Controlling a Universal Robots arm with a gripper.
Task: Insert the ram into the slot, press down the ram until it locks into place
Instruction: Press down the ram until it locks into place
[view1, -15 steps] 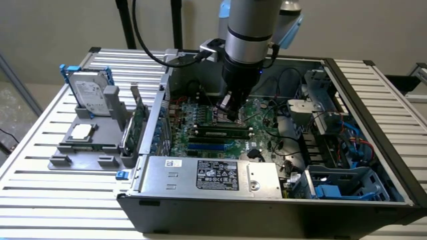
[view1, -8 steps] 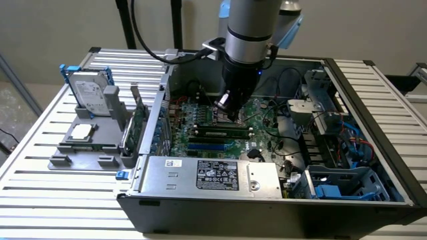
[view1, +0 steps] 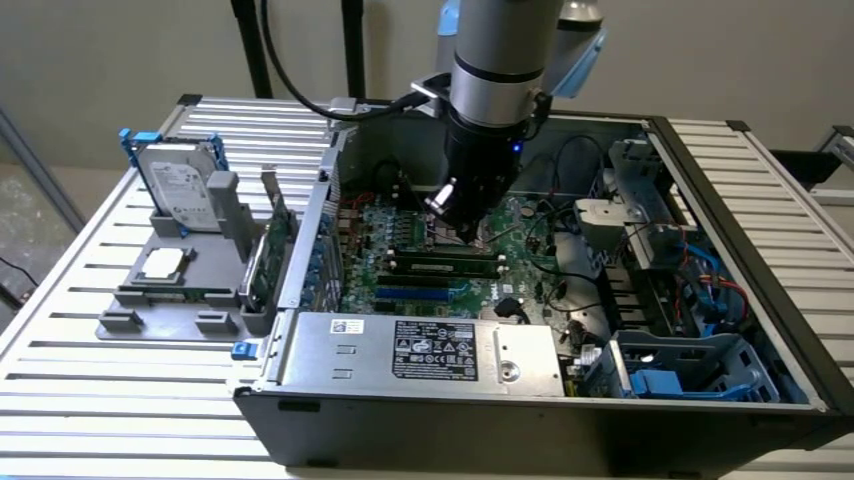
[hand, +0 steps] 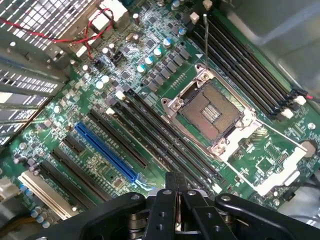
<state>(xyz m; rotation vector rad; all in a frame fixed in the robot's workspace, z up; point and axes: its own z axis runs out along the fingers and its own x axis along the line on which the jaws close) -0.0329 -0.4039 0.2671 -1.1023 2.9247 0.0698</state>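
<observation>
Pressing looks to be the step in hand: the ram (view1: 441, 266) already stands on edge along the slot (view1: 442, 275), on the motherboard (view1: 400, 225) inside the open computer case (view1: 534, 420), so the inserting seems done. Whether the end clips have caught cannot be told. The hand (view1: 458, 225) hangs low in the case, its tips just beside the stick's upper edge; contact cannot be made out. In the wrist view the hand (hand: 175, 192) has its fingers (hand: 163, 210) pinched together with no gap, gripping nothing, above the rows of black sockets near the bare processor socket (hand: 212, 112). Seating the stick would call for a straight, even push down on its top edge
</observation>
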